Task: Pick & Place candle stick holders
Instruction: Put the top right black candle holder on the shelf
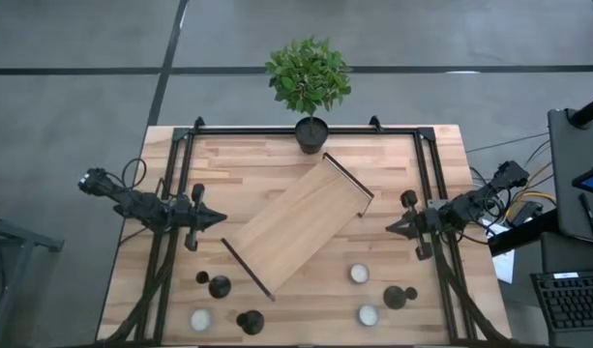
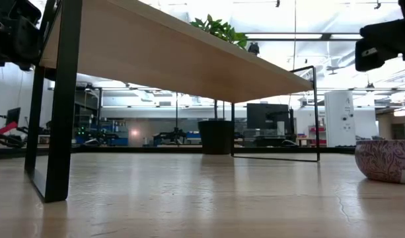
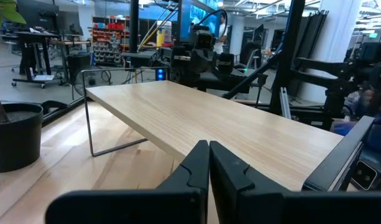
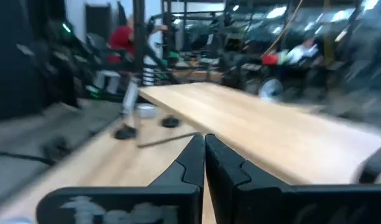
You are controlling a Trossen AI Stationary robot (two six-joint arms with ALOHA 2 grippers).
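Observation:
Three matte-black candle stick holders stand on their disc bases near the table's front edge: two at the front left and one at the front right. My left gripper is shut and empty, hovering left of the wooden riser; its fingers show closed in the left wrist view. My right gripper is shut and empty, right of the riser, fingers together in the right wrist view. That view also shows two holders blurred.
The wooden riser on thin black wire legs stands slantwise across the table's middle. A potted green plant sits at the far edge. White tealights lie at the front left and front right. Black frame rails run along both sides.

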